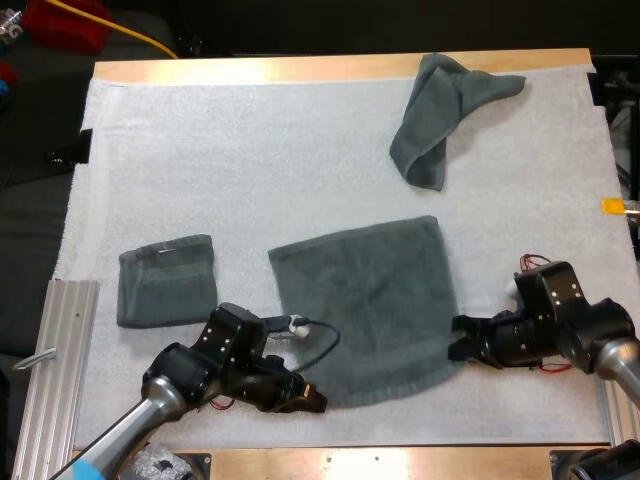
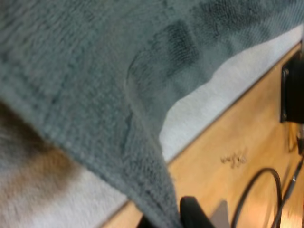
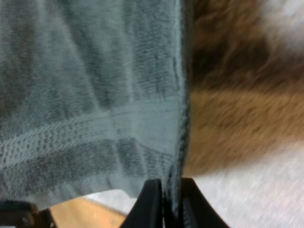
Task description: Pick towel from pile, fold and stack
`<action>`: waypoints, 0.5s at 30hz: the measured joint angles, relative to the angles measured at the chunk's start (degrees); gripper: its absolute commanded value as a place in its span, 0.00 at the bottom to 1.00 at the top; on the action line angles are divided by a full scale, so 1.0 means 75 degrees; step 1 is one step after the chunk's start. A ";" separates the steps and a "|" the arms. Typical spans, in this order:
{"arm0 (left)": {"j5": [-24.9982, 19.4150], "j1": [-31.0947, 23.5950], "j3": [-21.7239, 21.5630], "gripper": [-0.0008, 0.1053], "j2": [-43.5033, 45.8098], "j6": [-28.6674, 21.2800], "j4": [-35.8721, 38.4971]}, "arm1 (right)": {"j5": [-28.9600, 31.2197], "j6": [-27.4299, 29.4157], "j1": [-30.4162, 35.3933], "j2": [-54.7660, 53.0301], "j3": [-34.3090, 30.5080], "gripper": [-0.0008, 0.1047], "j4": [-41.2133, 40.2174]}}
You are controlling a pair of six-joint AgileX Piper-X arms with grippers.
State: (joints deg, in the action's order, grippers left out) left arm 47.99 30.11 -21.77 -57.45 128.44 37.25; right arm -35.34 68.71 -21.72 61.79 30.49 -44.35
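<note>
Between our left gripper (image 1: pixel 312 399) and right gripper (image 1: pixel 458 340) lies the spread towel (image 1: pixel 370 300), each clamped on a near corner. Beneath them, white mat (image 1: pixel 250 170) over wooden table (image 1: pixel 300 68). We count three towels: this, one folded towel (image 1: pixel 166 280) beyond the left gripper, one crumpled towel (image 1: pixel 435 115) far beyond the right.

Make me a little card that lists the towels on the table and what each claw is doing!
flat towel: spread out in the middle of the white mat
folded towel: on the mat to the left, apart from the flat towel
crumpled towel: at the far side of the mat, toward the right
left claw: shut on the flat towel's near left corner
right claw: shut on the flat towel's near right corner
fold: not yet done
</note>
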 measured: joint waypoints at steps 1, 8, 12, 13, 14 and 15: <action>-0.0026 0.0082 -0.0054 0.01 0.0110 -0.0036 0.0165 | 0.0000 -0.0067 -0.0070 -0.0139 0.0000 0.01 -0.0076; -0.0334 0.0493 -0.0367 0.01 0.0681 -0.0676 0.1623 | 0.0000 -0.0257 -0.0413 -0.1184 -0.0009 0.01 -0.0843; -0.0283 0.0438 -0.0367 0.01 0.0687 -0.0718 0.1571 | -0.0021 -0.0525 -0.0416 -0.1416 -0.0009 0.01 -0.0886; -0.0252 0.0353 -0.0367 0.01 0.0686 -0.0718 0.1485 | -0.0021 -0.0697 -0.0416 -0.1415 -0.0009 0.01 -0.0742; -0.0168 0.0219 -0.0367 0.01 0.0662 -0.0674 0.1333 | -0.0021 -0.0846 -0.0416 -0.1409 -0.0009 0.01 -0.0556; -0.0073 0.0050 -0.0367 0.01 0.0637 -0.0593 0.1156 | -0.0021 -0.1077 -0.0416 -0.1384 -0.0009 0.01 -0.0324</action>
State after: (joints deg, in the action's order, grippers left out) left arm 47.44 30.48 -24.52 -52.67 123.99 45.93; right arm -35.50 60.64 -24.84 51.41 30.43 -46.78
